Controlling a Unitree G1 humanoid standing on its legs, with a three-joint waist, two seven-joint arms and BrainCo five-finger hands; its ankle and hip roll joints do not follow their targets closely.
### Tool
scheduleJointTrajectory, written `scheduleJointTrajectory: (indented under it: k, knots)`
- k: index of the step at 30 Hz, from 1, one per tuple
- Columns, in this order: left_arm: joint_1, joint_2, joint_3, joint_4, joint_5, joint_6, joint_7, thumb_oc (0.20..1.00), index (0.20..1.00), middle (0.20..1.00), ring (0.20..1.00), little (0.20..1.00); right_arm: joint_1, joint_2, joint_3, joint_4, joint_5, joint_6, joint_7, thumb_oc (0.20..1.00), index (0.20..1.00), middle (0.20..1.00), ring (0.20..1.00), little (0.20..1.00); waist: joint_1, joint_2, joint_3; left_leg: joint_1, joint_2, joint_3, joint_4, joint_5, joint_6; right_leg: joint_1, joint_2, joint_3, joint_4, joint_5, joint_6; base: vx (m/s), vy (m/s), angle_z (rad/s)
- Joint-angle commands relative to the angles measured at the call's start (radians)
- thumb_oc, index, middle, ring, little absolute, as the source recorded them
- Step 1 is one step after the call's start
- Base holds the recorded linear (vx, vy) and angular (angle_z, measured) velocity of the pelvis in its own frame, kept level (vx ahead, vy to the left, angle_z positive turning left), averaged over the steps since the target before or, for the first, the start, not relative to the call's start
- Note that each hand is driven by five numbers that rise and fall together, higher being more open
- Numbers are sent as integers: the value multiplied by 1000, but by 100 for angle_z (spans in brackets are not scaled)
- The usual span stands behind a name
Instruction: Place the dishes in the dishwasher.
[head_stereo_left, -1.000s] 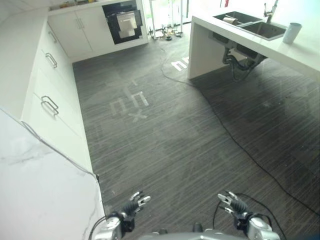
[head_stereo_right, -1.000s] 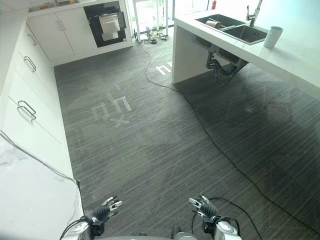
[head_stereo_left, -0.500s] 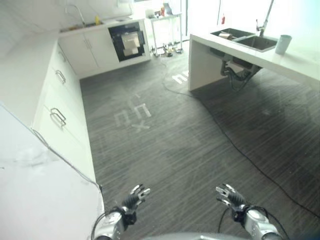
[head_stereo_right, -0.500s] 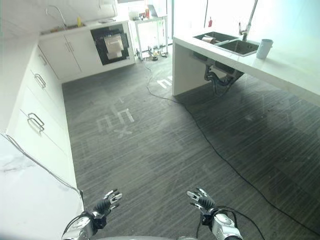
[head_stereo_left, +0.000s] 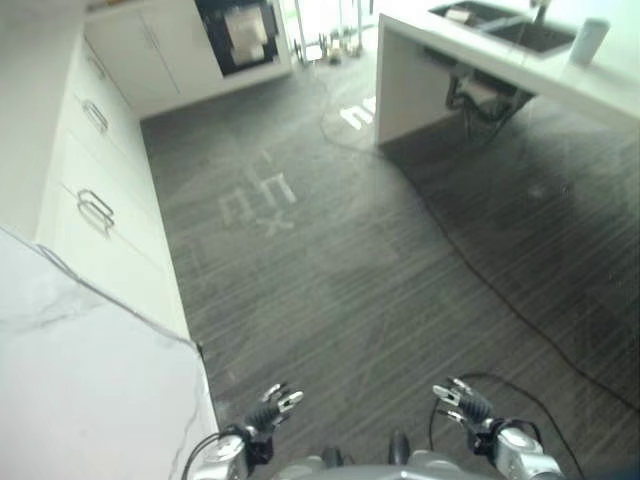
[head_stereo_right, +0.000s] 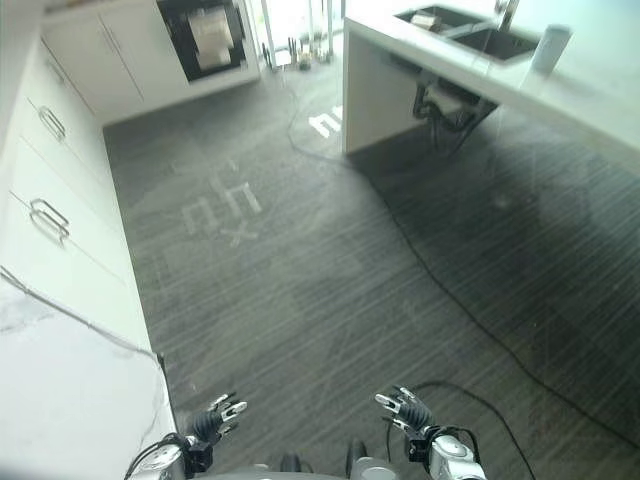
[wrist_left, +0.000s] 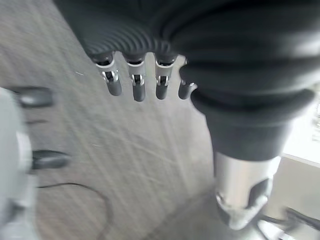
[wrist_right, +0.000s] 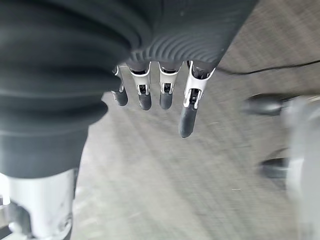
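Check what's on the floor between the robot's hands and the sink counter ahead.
Mostly bare dark floor, seen from the head views. A black cable runs across it toward the sink counter. Left hand and right hand hang open, holding nothing.

We stand in a kitchen: white drawer cabinets, a built-in oven, and a counter with a sink.

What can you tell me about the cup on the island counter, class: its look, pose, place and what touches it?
The cup is a plain pale grey-blue tumbler with no handle seen, narrowing slightly toward its base. It stands upright on the white island counter, just right of the double sink, near the faucet. Nothing else touches it. Its material and contents cannot be told.
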Motion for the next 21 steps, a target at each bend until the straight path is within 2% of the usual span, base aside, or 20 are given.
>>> scheduleJointTrajectory:
  k: [1, 4, 13, 21]
  knots:
    - [-49, 3, -31, -4, 18, -29, 4, 1000, 1000, 1000, 1000, 1000, -45, -10, 27, -5, 1, -34, 9, 1000, 1000, 1000, 1000, 1000, -8, -23, -45, 19, -26, 74, 3, -102, 19, 22, -25, -34, 26, -127, 76, -104, -24, 3]
    - [-34, -1, -39, 2, 28, -57, 2, 1000, 1000, 1000, 1000, 1000, -23, -5, 24, -20, -14, -54, 5, 1000, 1000, 1000, 1000, 1000, -15, -22, -48, 13, -25, 67, -1, -96, 13, 27, -20, -34, 24, -128, 79, -9, -23, 3]
    - [-49, 16, -27, -34, 8, -55, 4, 1000, 1000, 1000, 1000, 1000, -20, -2, 35, -56, 8, -70, -3, 1000, 1000, 1000, 1000, 1000, -18, -22, -65, 35, -20, 65, 7, -98, 13, 48, -3, -25, 58, -164, 61, 54, -58, 7]
    - [-56, 19, 4, -54, -34, -50, 7, 1000, 1000, 1000, 1000, 1000, -30, -10, 55, -83, 26, -85, -21, 1000, 1000, 1000, 1000, 1000, -13, -33, -54, 5, -21, 36, 176, -164, 23, 52, 7, -2, 142, -216, 17, 26, -105, 2]
